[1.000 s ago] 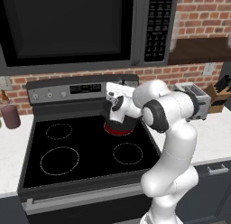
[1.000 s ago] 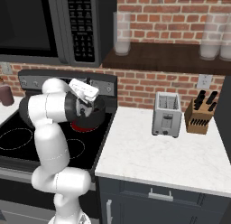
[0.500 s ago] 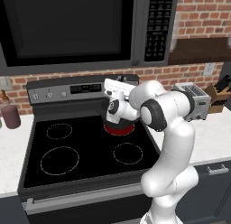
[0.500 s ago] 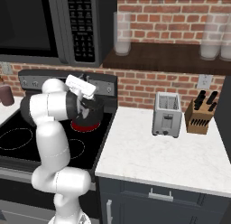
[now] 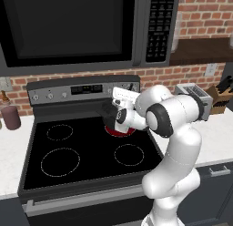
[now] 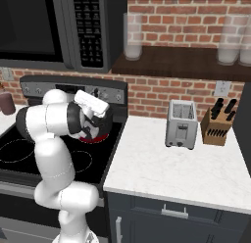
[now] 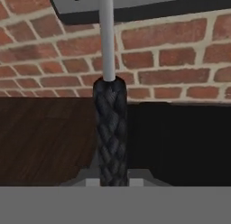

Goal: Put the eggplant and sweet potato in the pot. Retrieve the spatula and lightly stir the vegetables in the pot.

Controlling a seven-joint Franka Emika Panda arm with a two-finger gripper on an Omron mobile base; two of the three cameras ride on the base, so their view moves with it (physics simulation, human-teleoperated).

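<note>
My gripper [image 5: 119, 116] hovers over the rear right burner of the stove [image 5: 86, 152], shut on the spatula. Seen from the hand, the spatula's black woven handle [image 7: 110, 128] stands between my fingertips [image 7: 91, 179]; its thin silver shaft runs up out of the picture. The dark pot [image 5: 107, 112] sits on that burner, largely covered by my hand, with a red glow [image 5: 122, 130] beneath it. From the right, the hand [image 6: 93, 120] blocks the pot's inside. Eggplant and sweet potato are hidden.
A microwave [image 5: 68, 29] hangs low over the stove. A maroon jar [image 5: 10, 117] stands on the left counter. On the white counter [image 6: 186, 163] to the right are a toaster [image 6: 181, 123] and a knife block [image 6: 218, 124].
The hand has shifted and turned slightly above the pot. Its grip on the spatula is the same.
</note>
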